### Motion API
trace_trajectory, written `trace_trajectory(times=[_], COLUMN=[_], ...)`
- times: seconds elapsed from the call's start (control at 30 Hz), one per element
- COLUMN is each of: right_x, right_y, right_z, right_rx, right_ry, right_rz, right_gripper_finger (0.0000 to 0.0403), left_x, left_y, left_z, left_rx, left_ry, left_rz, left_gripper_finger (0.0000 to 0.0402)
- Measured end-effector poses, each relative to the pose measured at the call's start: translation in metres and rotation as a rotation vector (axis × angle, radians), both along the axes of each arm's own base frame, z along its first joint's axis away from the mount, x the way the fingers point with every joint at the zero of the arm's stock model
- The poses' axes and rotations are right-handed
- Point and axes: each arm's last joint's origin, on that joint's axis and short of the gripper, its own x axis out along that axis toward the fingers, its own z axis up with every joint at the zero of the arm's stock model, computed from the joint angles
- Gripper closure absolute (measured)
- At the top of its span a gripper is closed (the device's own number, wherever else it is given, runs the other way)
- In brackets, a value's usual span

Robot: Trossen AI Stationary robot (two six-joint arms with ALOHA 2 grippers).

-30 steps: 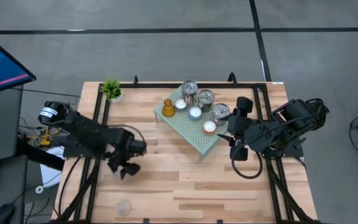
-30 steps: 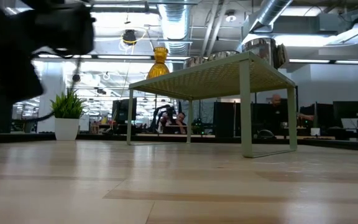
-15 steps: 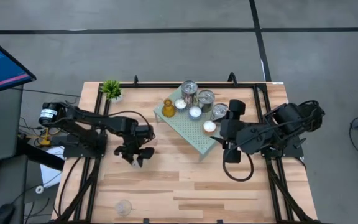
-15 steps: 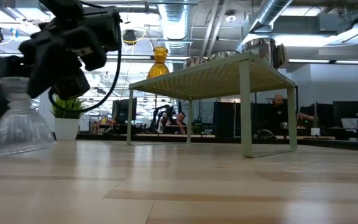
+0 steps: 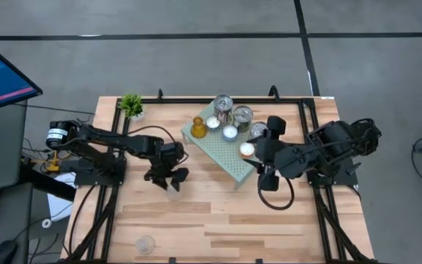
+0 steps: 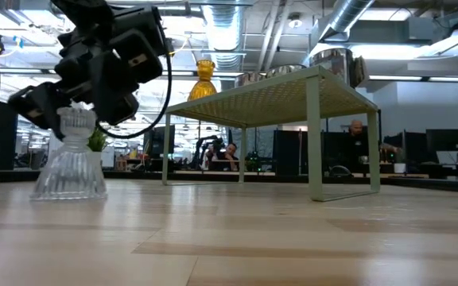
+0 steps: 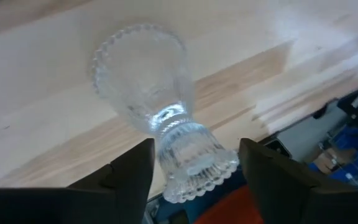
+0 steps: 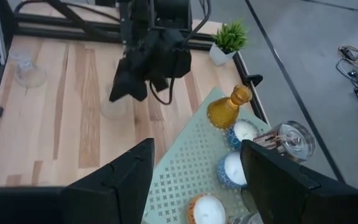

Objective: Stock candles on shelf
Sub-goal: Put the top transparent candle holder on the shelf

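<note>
My left gripper (image 5: 168,178) is opening around a clear ribbed glass candle holder (image 6: 71,159) left of the shelf's near end. The mint-green perforated shelf (image 5: 226,158) stands on its legs. On it are an amber glass holder (image 5: 198,128), three silver tins (image 5: 242,115) and white tealights (image 5: 230,133). My right gripper (image 8: 197,186) is open and empty over the shelf's right corner (image 5: 258,158). A second clear glass holder (image 5: 146,243) stands on its base near the table's front left. My left gripper has the glass holder's narrow upper cup (image 7: 194,158) between its two opening fingers, one on each side. The fingers come slanting down from above. The holder stands upright, its wide flared base (image 6: 70,187) down at table level; whether the base touches the wood I cannot tell.
A small green potted plant (image 5: 131,105) stands at the table's far left corner. Black frame rails (image 5: 112,198) run along the table's left and right sides. Bare wood (image 5: 218,220) lies between the shelf and the near edge.
My left gripper has gone toward the table's right and a little toward the far edge, nearer the shelf, with the glass holder staying upright. My right gripper has gone only slightly toward the table's left, over the shelf's right corner.
</note>
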Motion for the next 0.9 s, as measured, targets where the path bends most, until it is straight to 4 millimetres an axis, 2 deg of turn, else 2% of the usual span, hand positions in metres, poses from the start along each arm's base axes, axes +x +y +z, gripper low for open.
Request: trace_trajectory(times=[0.1, 0.23, 0.37, 0.43, 0.7, 0.9], right_x=[0.003, 0.018, 0.044, 0.065, 0.145, 0.198], right_y=[-0.003, -0.004, -0.006, -0.004, -0.004, -0.005], right_z=[0.001, -0.004, -0.015, -0.024, -0.078, -0.136], right_rx=[0.009, 0.012, 0.026, 0.037, 0.038, 0.108], right_ry=[-0.017, -0.024, -0.023, -0.022, 0.013, 0.079], right_rz=[-0.012, -0.04, -0.035, 0.004, 0.117, 0.21], right_gripper_finger=[0.0172, 0.0157, 0.0133, 0.0121, 0.0096, 0.0095], left_x=[0.002, -0.003, -0.016, -0.025, -0.077, -0.124], left_y=[0.002, 0.009, 0.019, 0.022, 0.028, 0.026], left_z=[0.003, 0.02, 0.046, 0.06, 0.114, 0.143], left_rx=[0.005, 0.034, 0.079, 0.097, 0.178, 0.315], left_ry=[-0.051, -0.16, -0.287, -0.349, -0.657, -0.903], left_rz=[-0.01, 0.013, 0.078, 0.108, 0.253, 0.392], left_gripper_finger=[0.0145, 0.0115, 0.0101, 0.0099, 0.0105, 0.0105])
